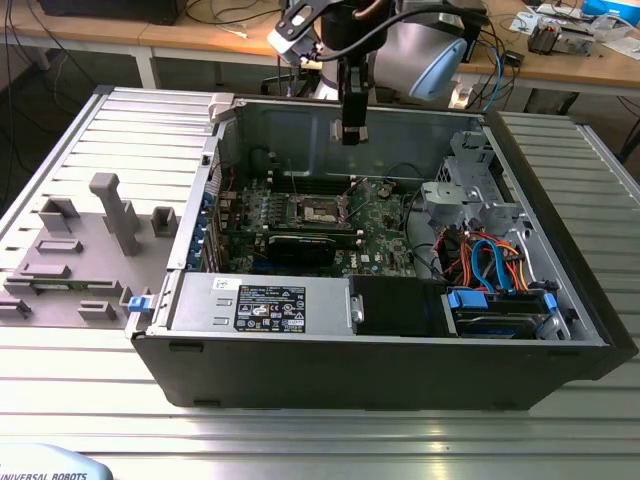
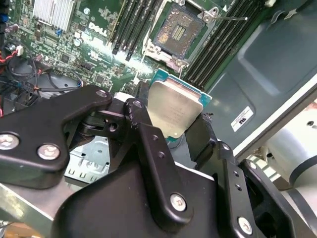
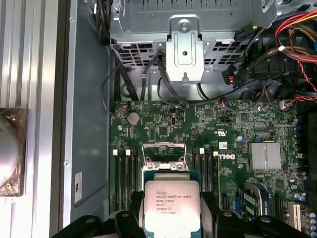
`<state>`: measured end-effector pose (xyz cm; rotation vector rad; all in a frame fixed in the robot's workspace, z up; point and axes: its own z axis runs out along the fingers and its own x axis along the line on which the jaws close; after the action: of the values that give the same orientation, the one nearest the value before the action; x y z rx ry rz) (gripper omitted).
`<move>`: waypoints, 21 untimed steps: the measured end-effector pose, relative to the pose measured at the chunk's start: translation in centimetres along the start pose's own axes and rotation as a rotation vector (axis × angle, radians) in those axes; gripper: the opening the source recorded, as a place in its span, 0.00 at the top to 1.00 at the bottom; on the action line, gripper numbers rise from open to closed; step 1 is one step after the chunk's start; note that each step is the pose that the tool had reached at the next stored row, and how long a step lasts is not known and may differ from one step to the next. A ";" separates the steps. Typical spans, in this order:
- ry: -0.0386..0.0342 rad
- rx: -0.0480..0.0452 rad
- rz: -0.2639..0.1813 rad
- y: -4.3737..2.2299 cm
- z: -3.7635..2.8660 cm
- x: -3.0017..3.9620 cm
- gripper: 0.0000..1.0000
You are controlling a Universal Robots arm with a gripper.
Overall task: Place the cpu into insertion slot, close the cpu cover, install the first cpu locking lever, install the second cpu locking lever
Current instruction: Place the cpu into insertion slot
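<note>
Print stands on the cpu (image 3: pixel 171 204) — several small lines — and the motherboard (image 3: pixel 208 124) (white lettering).

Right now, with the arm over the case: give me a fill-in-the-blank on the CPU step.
1. The gripper is shut on the ____.
2. The insertion slot in the green motherboard is ____: no chip in it.
3. The gripper hangs ____ the motherboard, not touching it.
Missing: cpu; empty; above.

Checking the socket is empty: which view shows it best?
Second wrist view: the square silver-rimmed insertion slot is seen close, its centre uncovered. The exterior view shows it small; in the first wrist view the flat silver-grey cpu blocks much of it.
</note>
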<state>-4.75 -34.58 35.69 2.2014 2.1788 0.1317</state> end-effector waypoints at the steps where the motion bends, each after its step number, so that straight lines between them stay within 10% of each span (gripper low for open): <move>1: 0.0014 0.0001 -0.001 -0.10 0.04 -0.01 0.46; 21: 0.0068 0.0041 -0.031 -0.47 1.98 -0.07 0.46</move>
<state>-5.05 -34.58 33.67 2.1715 2.2175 0.1340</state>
